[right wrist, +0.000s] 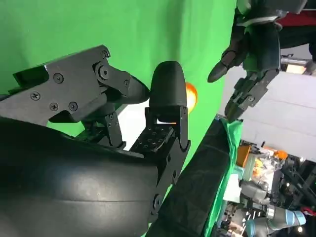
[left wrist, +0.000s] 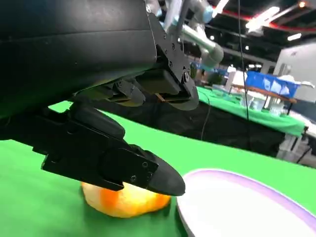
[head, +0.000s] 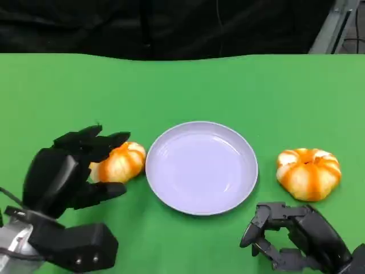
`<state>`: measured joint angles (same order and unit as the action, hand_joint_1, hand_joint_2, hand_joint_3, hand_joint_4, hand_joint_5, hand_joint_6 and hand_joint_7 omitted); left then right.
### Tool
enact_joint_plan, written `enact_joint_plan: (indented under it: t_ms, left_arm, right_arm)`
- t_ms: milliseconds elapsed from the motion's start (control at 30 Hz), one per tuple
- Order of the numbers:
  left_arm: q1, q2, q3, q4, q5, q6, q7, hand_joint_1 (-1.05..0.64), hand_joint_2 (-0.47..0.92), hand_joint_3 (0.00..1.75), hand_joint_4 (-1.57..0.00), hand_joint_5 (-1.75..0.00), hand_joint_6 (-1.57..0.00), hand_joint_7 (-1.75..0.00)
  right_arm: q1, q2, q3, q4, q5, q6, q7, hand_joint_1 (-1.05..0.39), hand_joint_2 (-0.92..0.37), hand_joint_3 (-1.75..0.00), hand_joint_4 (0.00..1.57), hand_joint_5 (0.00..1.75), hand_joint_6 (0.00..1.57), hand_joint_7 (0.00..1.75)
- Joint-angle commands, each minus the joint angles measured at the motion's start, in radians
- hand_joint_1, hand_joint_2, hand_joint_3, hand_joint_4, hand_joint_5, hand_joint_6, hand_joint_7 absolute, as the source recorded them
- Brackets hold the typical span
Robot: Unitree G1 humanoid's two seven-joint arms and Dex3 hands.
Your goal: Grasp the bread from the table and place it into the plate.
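**Inspector:** Your round pale lavender plate (head: 201, 166) sits mid-table on the green cloth-covered table (head: 239, 91), and nothing lies in it. You have two orange-and-cream striped pumpkin-shaped bread rolls. The left bread roll (head: 120, 162) lies on the cloth just beside the plate's left rim. The right bread roll (head: 308, 173) lies on the cloth to the plate's right, a little apart from the rim.

**Operator:** And the hands?

**Inspector:** Your left hand (head: 71, 171) is at the left bread roll. Its upper fingers (head: 97, 142) reach over the top of the roll and a lower finger lies along the near side. In the left wrist view a black finger (left wrist: 148, 173) lies across the top of the roll (left wrist: 123, 202), with the plate rim (left wrist: 237, 180) just beside it. The roll rests on the cloth. I cannot tell whether your fingers are pressing it or merely cupped around it.

**Operator:** The right side?

**Inspector:** Your right hand (head: 296, 237) rests low at the near edge, in front of the right bread roll and apart from it. Its fingers are curled inward with nothing in them. In the right wrist view its black fingers (right wrist: 168, 89) frame a sliver of orange roll (right wrist: 191, 96).
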<state>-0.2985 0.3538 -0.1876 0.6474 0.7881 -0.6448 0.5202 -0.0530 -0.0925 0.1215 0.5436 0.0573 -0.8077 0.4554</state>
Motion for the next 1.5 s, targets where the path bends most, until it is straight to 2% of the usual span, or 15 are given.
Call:
enact_joint_plan:
  t_ms: [33, 433, 900, 1500]
  left_arm:
    - [-0.023, 0.024, -0.03, 0.045, -0.019, 0.013, 0.005, -0.73, 0.9, 0.01, -0.45, 0.0, -0.63, 0.0]
    - [-0.064, 0.018, -0.094, 0.108, -0.051, 0.071, -0.04, -0.76, 0.92, 0.02, -0.5, -0.01, -0.58, 0.0]
    - [-0.143, 0.005, -0.151, 0.263, -0.051, 0.085, -0.005, -0.75, 0.92, 0.04, -0.56, -0.03, -0.57, 0.0]
    - [-0.241, -0.027, -0.195, 0.406, -0.066, 0.098, 0.001, -0.7, 0.92, 0.06, -0.57, -0.01, -0.53, 0.0]
  right_arm:
    - [0.001, -0.012, -0.009, -0.007, 0.003, -0.003, -0.009, -0.09, -0.72, -0.79, 0.75, 1.57, 0.84, 1.11]
    - [0.0, -0.012, -0.011, -0.003, 0.007, -0.006, -0.008, -0.1, -0.73, -0.79, 0.75, 1.57, 0.83, 1.11]
    - [0.005, -0.012, -0.008, -0.016, 0.003, 0.002, -0.012, -0.09, -0.72, -0.8, 0.75, 1.58, 0.83, 1.12]
    - [0.008, -0.01, -0.008, -0.015, 0.004, 0.001, -0.012, -0.1, -0.71, -0.81, 0.75, 1.57, 0.84, 1.12]
